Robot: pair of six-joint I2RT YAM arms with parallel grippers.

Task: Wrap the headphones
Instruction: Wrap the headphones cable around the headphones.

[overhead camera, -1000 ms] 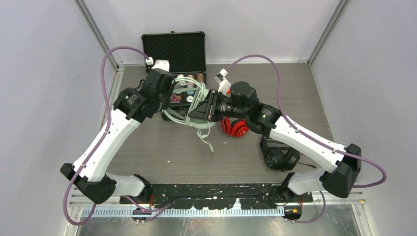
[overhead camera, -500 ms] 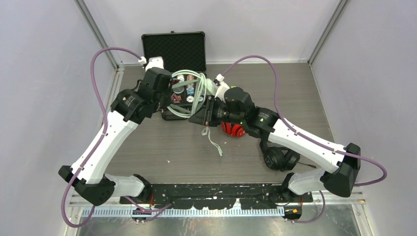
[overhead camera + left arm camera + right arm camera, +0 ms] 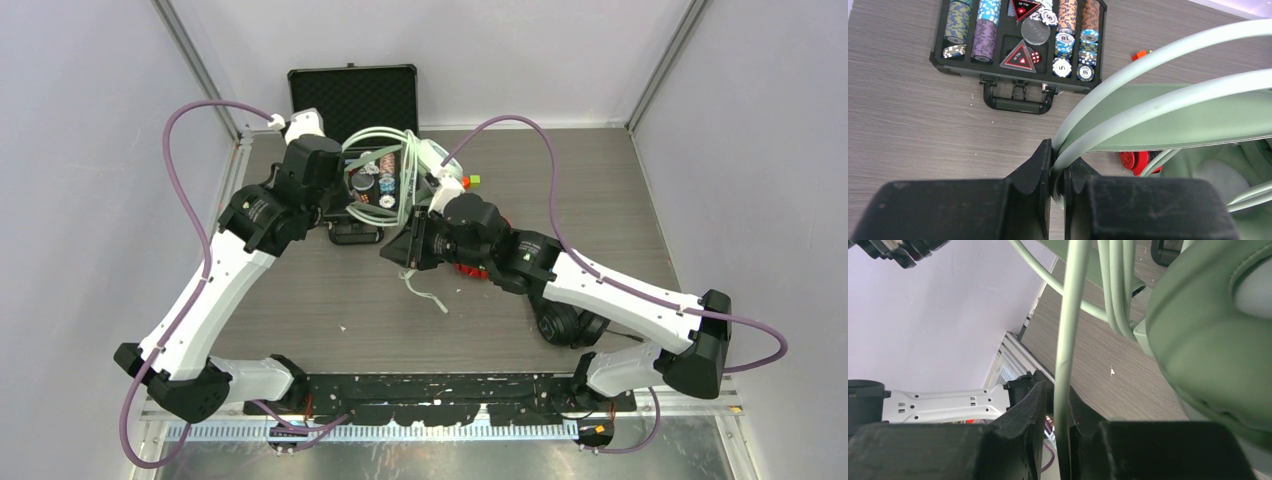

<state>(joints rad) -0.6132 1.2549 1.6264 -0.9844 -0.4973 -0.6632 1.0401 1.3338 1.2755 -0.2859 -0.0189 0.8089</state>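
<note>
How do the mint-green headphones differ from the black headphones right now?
The mint-green headphones are held up off the table, pinched by the left gripper and the right gripper; the black headphones lie on the table with no gripper on them. The mint-green pair is pale and partly hidden behind the right gripper from above, while the black pair is dark and partly hidden under the right arm. Both are over-ear headphones.

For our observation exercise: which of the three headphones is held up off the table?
The mint-green headphones, clamped by the left gripper and right gripper; the red headphones and black headphones lie on the table.
</note>
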